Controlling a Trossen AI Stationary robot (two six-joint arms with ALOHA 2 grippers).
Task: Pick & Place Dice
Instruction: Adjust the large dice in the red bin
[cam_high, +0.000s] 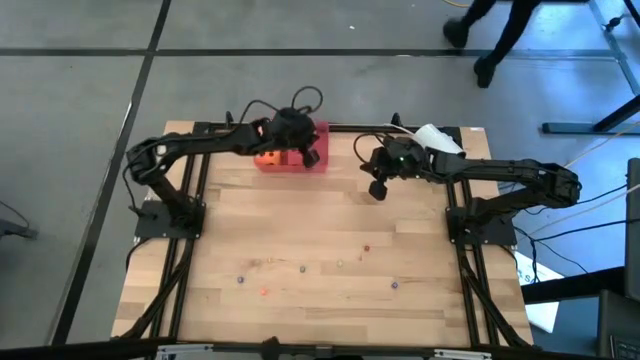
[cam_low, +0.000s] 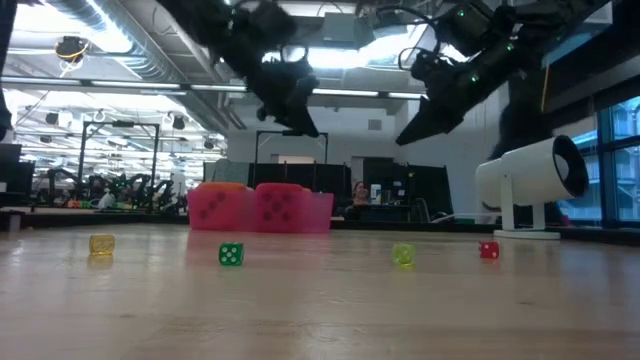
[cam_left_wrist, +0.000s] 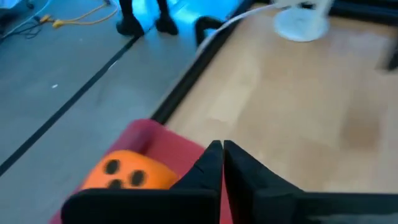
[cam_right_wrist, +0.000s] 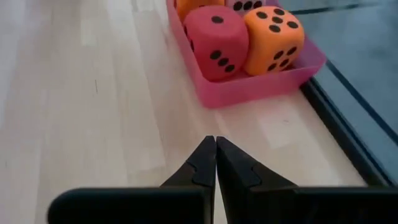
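On the wooden table (cam_high: 330, 230), the dice (cam_right_wrist: 239, 34) are seen packed inside the red tray (cam_right_wrist: 249, 90); above it the left gripper (cam_left_wrist: 222, 163) is pinched together, and beside it the right gripper (cam_right_wrist: 216, 155) too

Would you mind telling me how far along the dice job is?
Looks done: the red die, two orange dice and a pink one sit in the red tray. In hand: nothing; left tool above the tray and right tool beside it are shut, empty. Left: apparently nothing.

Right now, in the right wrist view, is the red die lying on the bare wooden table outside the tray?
No, the red die sits inside the pink tray, beside an orange die.
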